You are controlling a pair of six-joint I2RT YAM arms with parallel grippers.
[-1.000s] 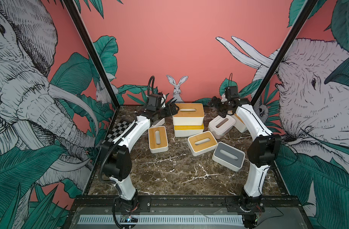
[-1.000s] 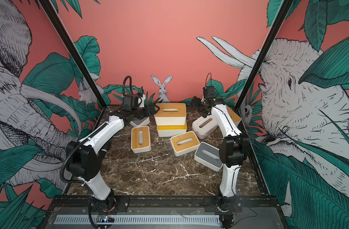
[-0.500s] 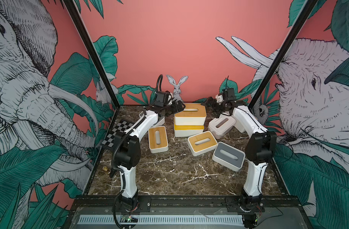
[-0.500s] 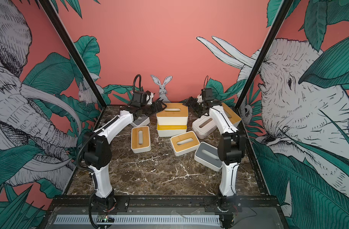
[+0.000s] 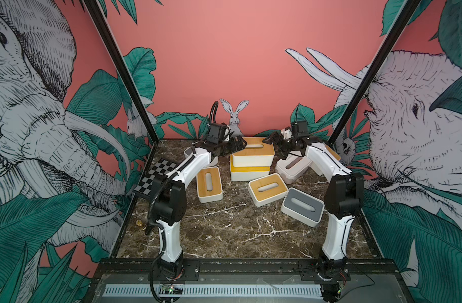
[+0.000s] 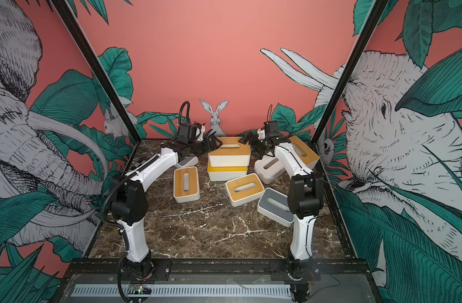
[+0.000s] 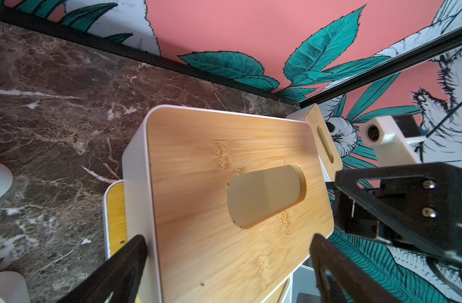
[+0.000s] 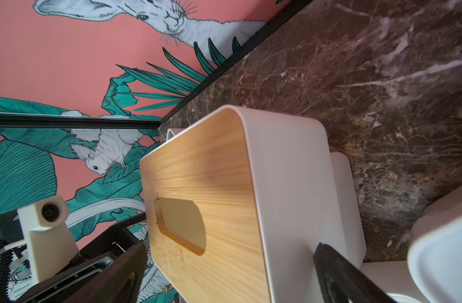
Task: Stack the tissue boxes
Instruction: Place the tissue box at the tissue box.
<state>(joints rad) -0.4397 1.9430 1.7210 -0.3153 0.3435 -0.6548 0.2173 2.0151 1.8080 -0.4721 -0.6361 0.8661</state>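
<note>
Fingers [image 7: 124,265] of the left gripper [image 5: 237,145] and those of the right gripper [image 5: 274,139] stand spread wide at the two short ends of one stacked box, clamping nothing. Nearest the camera, at lower left of a top view, a small brass-coloured piece [image 5: 139,223] sits on the dark brown marble table [image 5: 224,236]. Right of centre lies a white rounded box with a grey slotted lid [image 5: 302,206], close by the right arm's elbow and just beside a tilted white box with a bamboo slotted lid [image 5: 268,189]. Left of centre a second bamboo-lidded white box [image 5: 209,184] lies lengthwise, its far corner close by the left forearm. A black-and-white checkerboard panel [image 5: 159,175] lies at the table's left edge. Behind these, in the middle, an upper bamboo-lidded box [image 5: 252,153] sits on a lower white box [image 5: 249,173] whose yellow-wood lid edge peeks out. A white box with a pale lid [image 5: 292,165] sits just right of the stack, partly under the right forearm. Another bamboo-lidded box [image 6: 302,150] lies behind that arm, and a far grey-lidded box [image 5: 187,153] is mostly hidden behind the left arm. In the left wrist view one finger lies against the upper box's white side wall; whether it presses I cannot tell.
</note>
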